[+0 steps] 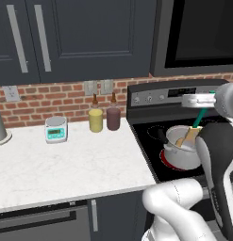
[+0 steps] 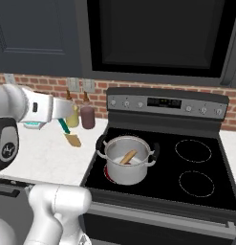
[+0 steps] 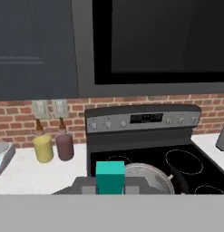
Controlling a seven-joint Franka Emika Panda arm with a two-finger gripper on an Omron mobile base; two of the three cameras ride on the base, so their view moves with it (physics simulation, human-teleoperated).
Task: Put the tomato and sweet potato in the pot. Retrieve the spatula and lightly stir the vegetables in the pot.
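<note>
My gripper hangs in the air near the stove's left side, shut on the top of the spatula's teal handle. The spatula slants downward to its pale-orange blade. The blade lines up with the pot's rim in the left base view and sits left of the pot in the right base view. The steel pot stands on the front left burner. The brown-orange sweet potato lies inside it. The tomato is hidden. In the hand view, the teal handle end stands before the pot rim.
A yellow jar and a maroon jar stand by the brick wall, left of the stove. A small scale sits further left on the white counter. Two bare burners lie right of the pot. A microwave hangs overhead.
</note>
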